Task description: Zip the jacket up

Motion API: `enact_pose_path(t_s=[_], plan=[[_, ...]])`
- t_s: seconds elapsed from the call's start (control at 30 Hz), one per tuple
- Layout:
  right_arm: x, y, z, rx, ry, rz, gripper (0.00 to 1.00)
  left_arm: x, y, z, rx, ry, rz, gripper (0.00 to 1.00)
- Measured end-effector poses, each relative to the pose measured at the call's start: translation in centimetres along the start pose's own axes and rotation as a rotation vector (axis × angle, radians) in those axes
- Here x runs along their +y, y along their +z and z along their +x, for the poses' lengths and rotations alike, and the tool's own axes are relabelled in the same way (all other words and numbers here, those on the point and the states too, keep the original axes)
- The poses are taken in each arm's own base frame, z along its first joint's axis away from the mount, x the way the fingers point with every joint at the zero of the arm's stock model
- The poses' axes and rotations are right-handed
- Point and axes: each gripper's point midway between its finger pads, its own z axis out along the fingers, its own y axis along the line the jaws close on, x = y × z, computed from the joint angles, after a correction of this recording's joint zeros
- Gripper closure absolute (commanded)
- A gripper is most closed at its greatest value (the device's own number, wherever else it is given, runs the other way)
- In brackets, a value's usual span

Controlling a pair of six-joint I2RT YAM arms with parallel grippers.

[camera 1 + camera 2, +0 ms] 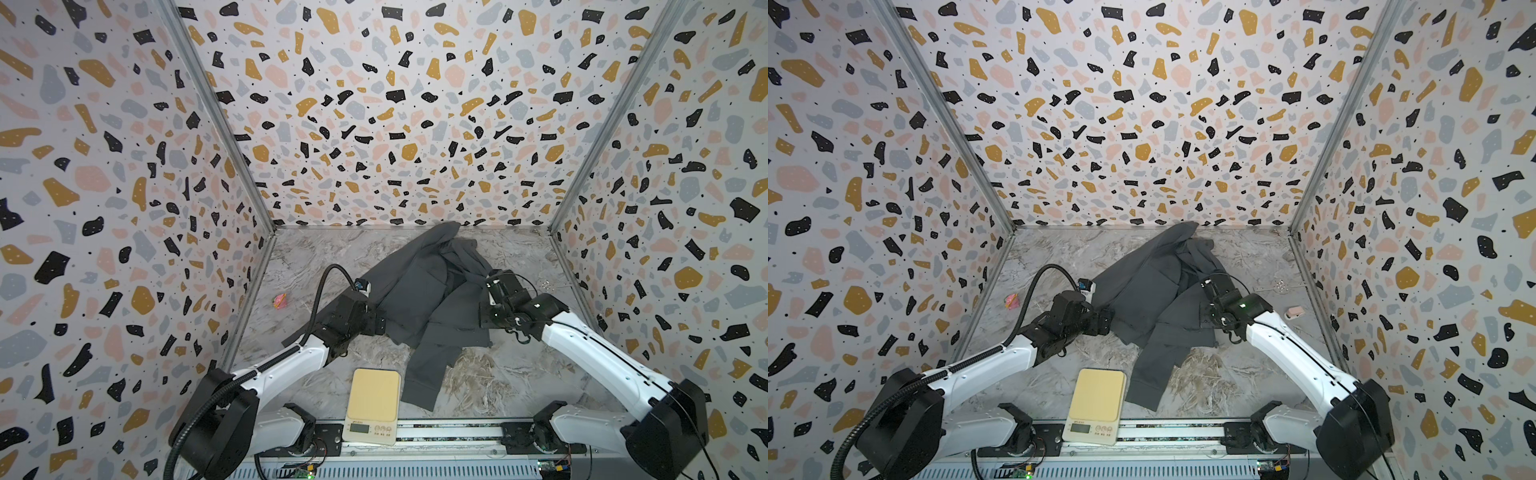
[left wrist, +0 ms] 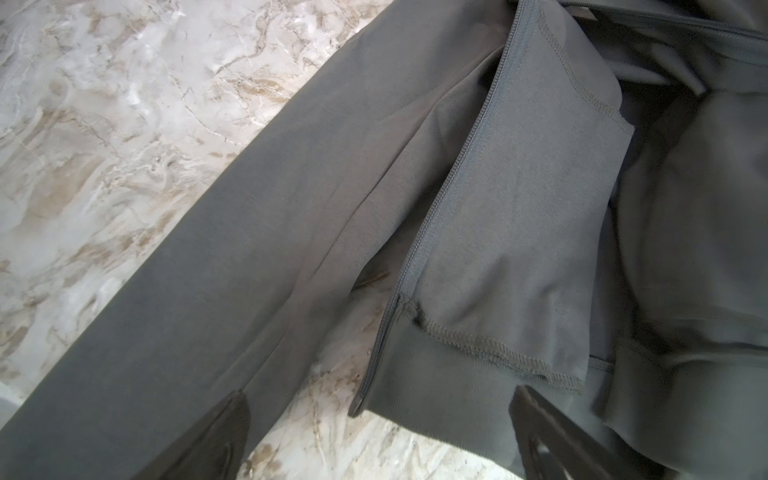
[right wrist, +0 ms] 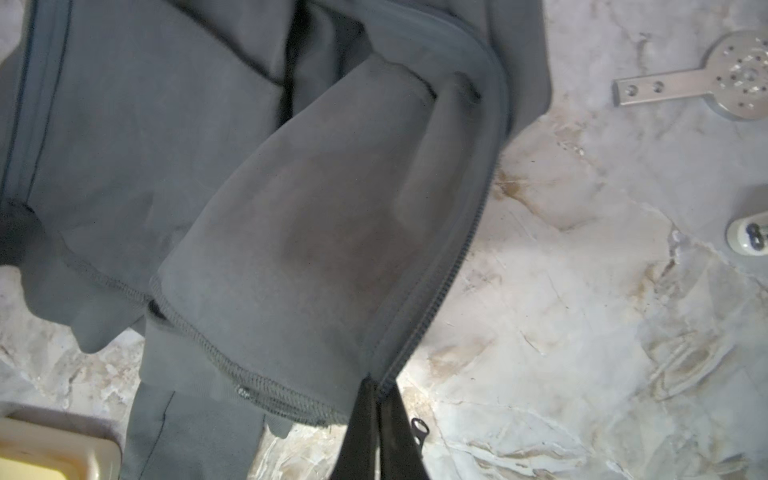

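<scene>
Both top views are taken from high above the front edge of the table (image 1: pixel 519 374), angled down toward the back wall, far enough that the whole walled cell is covered. Nearly the same scene is shared, shifted slightly sideways. Each wrist view is taken close above the jacket (image 2: pixel 291 208), looking down along a zipper edge, with marbled table surface shown beside it.

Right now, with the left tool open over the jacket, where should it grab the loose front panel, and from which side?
Take the jacket at the panel's bottom corner, where the zipper tape meets the ribbed hem. Come from the table side: that edge lies free there, with nothing folded over it, and the open left tool hangs astride it.
</scene>
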Motion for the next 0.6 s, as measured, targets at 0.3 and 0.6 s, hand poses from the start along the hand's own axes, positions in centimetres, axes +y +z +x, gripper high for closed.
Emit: enact_pose_path(t_s=[0.3, 0.6], plan=[[12.3, 9.5, -2.2, 0.122, -0.054, -0.169, 0.74, -1.7, -3.9, -1.8, -0.158, -0.049, 0.141, 0.0], [17.5, 8.4, -6.6, 0.0, 0.03, -0.41, 0.41, -5.1, -5.9, -2.5, -0.202, -0.078, 0.283, 0.0]])
